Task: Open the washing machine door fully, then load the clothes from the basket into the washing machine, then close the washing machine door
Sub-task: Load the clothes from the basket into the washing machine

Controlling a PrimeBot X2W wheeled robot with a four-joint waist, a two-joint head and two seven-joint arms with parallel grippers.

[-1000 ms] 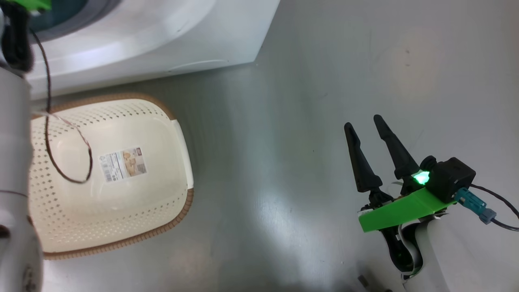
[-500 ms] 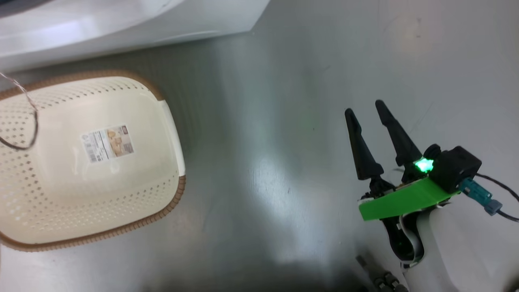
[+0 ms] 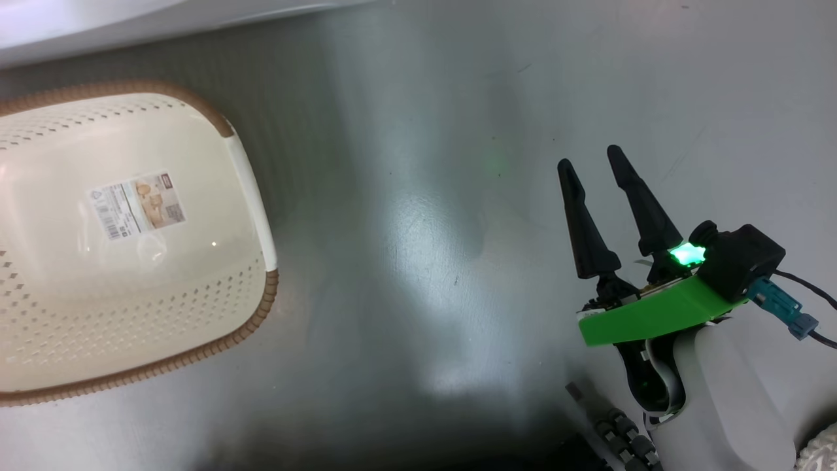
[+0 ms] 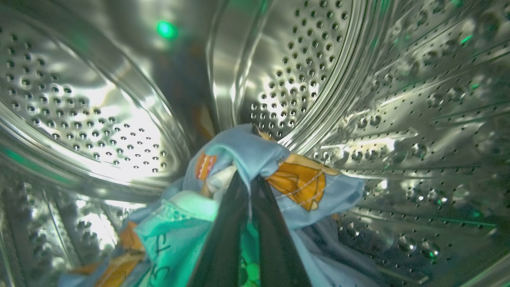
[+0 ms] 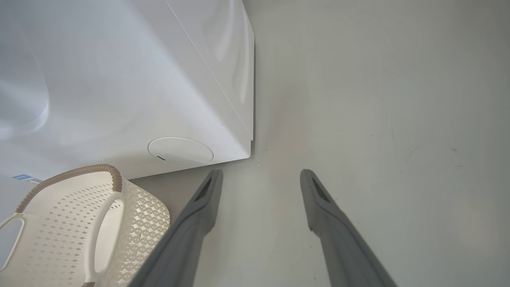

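Observation:
In the left wrist view my left gripper (image 4: 250,179) is shut on the clothes (image 4: 255,159), a bunch of blue fabric with orange prints, deep inside the washing machine's perforated steel drum (image 4: 310,71). More blue and pale pieces hang below the fingers. The cream basket (image 3: 131,275) with its brown rim lies on the floor at the left, with only a label sticker on its floor; it also shows as the basket (image 5: 79,223). My right gripper (image 3: 592,160) stands open over bare floor at the right. The washing machine (image 5: 119,79) stands white behind the basket. The washing machine door is out of view.
The machine's round service flap (image 5: 180,151) sits low on its front near the corner. Grey glossy floor (image 3: 425,229) stretches between the basket and my right arm. A cable (image 3: 798,294) trails from the right wrist.
The head camera has swung, so the basket and machine slide left and up in its picture. The left forearm and its cable have left that view. The right gripper stays open.

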